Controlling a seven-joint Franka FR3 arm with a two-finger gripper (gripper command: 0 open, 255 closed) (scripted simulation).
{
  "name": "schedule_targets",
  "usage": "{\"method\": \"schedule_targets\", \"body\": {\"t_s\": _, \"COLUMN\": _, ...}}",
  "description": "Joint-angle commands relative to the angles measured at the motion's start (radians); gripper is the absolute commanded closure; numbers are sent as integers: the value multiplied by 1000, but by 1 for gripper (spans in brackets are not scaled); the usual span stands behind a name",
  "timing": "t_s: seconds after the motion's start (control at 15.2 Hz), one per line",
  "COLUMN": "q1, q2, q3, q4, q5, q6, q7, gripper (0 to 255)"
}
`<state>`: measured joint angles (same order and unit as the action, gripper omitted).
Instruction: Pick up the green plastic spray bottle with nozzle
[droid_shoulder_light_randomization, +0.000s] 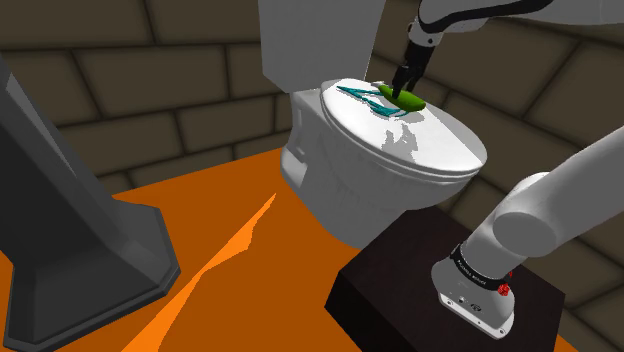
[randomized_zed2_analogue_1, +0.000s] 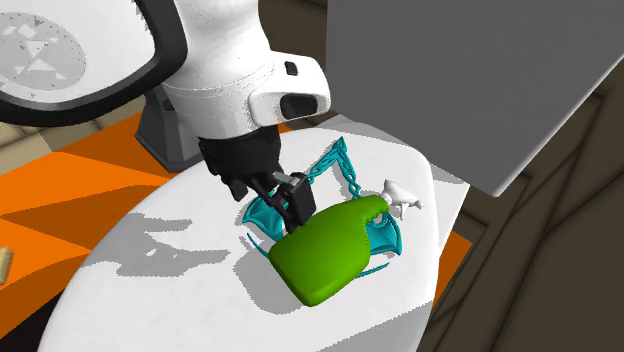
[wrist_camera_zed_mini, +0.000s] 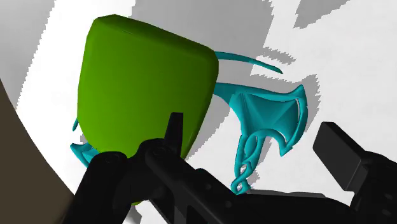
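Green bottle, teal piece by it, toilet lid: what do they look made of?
Green bottle: smooth, matte, even colour, probably plastic; nozzle is white. Teal piece: thin openwork, material unclear. Toilet lid: plain white, smooth; ceramic or plastic, can't tell.

A bottle (randomized_zed2_analogue_1: 325, 248) is lying on its side on a toilet's (droid_shoulder_light_randomization: 340, 185) closed lid (droid_shoulder_light_randomization: 440, 150). It is resting across a winged ornament (randomized_zed2_analogue_1: 335, 165) that is spreading out from under it. In the second exterior view the nozzle is pointing right, and the gripper (randomized_zed2_analogue_1: 288, 200) is hanging just over the bottle's upper left side. The tank (droid_shoulder_light_randomization: 315, 40) is standing behind the lid. In the shoulder view the stand (droid_shoulder_light_randomization: 400, 290) is sitting before the toilet at lower right, and a pedestal (droid_shoulder_light_randomization: 80, 230) is standing on the floor (droid_shoulder_light_randomization: 250, 300) well to the left.
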<state>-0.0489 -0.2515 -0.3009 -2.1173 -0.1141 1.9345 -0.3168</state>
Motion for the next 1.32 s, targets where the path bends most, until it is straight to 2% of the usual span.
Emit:
{"method": "schedule_targets", "body": {"t_s": 0.0, "q1": -2, "q2": 68, "q3": -25, "q4": 57, "q5": 29, "q6": 31, "q7": -34, "gripper": 0}}
{"method": "schedule_targets", "body": {"t_s": 0.53, "q1": -42, "q2": 332, "q3": -94, "q4": 296, "q5": 194, "q6": 107, "q7": -182, "gripper": 0}}
{"method": "schedule_targets", "body": {"t_s": 1.12, "q1": -44, "q2": 354, "q3": -92, "q4": 218, "q5": 208, "q6": 203, "q7": -194, "gripper": 0}}
{"method": "schedule_targets", "body": {"t_s": 1.19, "q1": -43, "q2": 352, "q3": -92, "q4": 215, "q5": 207, "q6": 205, "q7": -193, "gripper": 255}}
{"method": "schedule_targets", "body": {"t_s": 1.25, "q1": -43, "q2": 352, "q3": -92, "q4": 214, "q5": 206, "q6": 205, "q7": -193, "gripper": 255}}
